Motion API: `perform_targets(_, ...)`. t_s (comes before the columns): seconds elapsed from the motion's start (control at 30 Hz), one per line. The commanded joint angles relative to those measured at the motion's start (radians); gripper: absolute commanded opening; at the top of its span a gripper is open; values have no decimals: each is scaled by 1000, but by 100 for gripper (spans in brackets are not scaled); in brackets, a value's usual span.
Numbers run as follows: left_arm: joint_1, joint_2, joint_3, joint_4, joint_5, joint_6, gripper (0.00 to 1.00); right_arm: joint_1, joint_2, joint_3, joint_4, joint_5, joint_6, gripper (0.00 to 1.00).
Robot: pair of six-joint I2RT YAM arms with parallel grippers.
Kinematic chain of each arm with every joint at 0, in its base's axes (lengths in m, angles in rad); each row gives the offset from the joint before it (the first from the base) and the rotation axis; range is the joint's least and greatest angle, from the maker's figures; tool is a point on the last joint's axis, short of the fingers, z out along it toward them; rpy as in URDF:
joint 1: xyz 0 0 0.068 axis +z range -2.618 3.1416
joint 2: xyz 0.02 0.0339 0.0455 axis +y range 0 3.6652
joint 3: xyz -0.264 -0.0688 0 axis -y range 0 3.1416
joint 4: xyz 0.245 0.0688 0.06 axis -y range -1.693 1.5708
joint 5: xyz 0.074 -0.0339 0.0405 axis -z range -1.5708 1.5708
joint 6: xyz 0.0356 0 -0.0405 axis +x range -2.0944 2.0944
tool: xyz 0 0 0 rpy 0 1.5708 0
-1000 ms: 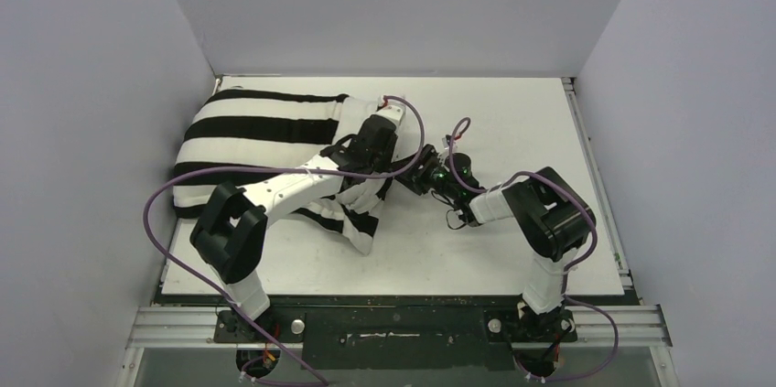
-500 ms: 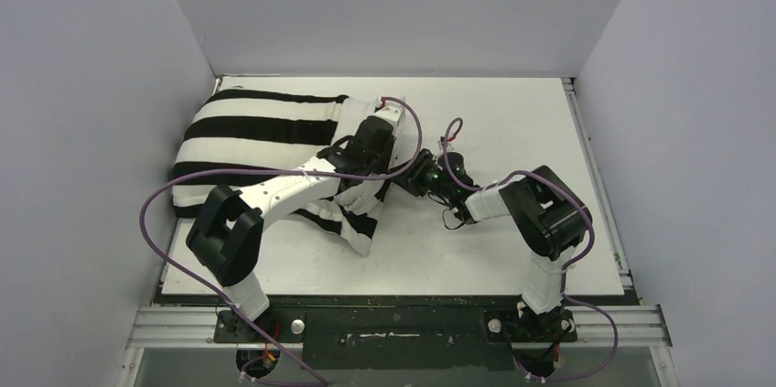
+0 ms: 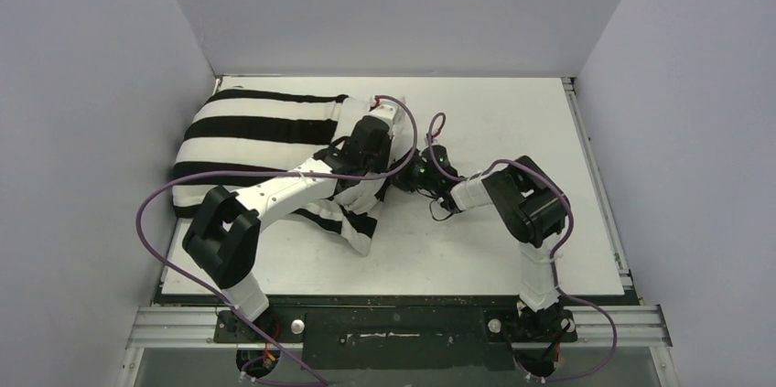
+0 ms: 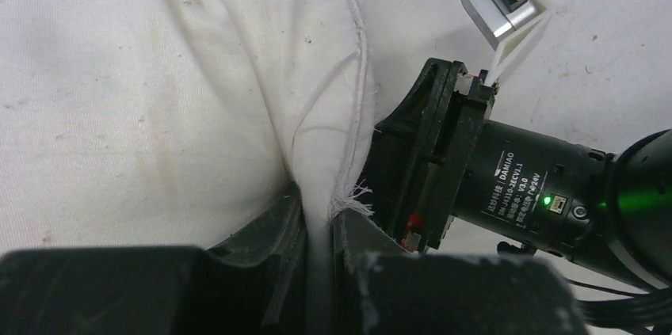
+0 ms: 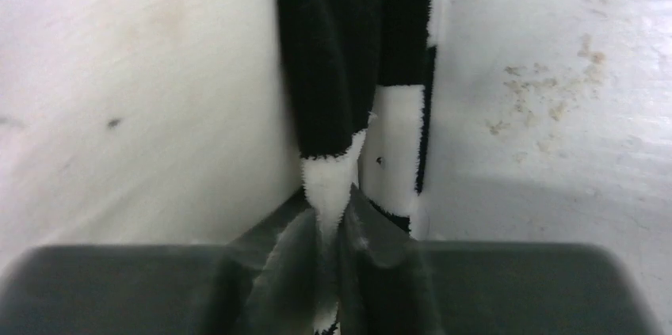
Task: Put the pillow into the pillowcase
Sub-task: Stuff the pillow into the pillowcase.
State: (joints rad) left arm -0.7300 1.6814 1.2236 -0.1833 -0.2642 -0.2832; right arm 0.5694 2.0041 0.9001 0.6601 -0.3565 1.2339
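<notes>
The 2 fingers of the left gripper (image 4: 317, 228) press together on the seamed edge of the pillow (image 4: 143, 97), seemingly to anchor it. Just beside it, the right gripper (image 5: 333, 224) pinches the hem of the pillowcase (image 5: 341, 50), probably to draw the opening over that bare end. The rest looks covered, at the table's (image 3: 512, 112) far left.

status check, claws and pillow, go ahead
Left claw shut on pillow edge. Right claw shut on pillowcase hem. Pillow largely inside pillowcase, white end exposed. No obstruction seen.
</notes>
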Motion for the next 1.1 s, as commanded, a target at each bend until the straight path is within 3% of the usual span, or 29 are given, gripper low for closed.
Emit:
perform_targets(0.0, 4, -67, -5, 119, 48, -68, 0, 4, -4, 17, 147, 31, -2, 0)
perform_targets(0.13, 46, -87, -85, 195, 44, -89, 0, -110, -73, -182, 722, -27, 14, 0)
perform_targets(0.27, 82, -44, -122, 189, 27, -96, 0, -229, -163, -211, 1003, -274, 46, 0)
perform_targets(0.33, 82, -20, -156, 239, 28, -117, 0, -238, -208, -228, 1113, -323, 48, 0)
perform_targets(0.5, 78, 86, -157, 265, 29, -160, 0, -193, -370, -176, 1024, -481, -87, 0)
perform_targets(0.67, 72, 176, -160, 342, -41, -178, 0, -147, -413, -54, 1118, -753, 23, 0)
perform_targets(0.8, 70, 257, -125, 381, -100, -179, 0, -87, -510, -54, 1086, -842, -2, 0)
perform_targets(0.97, 53, 291, -179, 491, -165, -250, 0, -72, -582, -84, 913, -558, -23, 0)
perform_targets(1.07, 46, 280, -266, 623, -238, -305, 0, -62, -557, -108, 1058, -346, 115, 0)
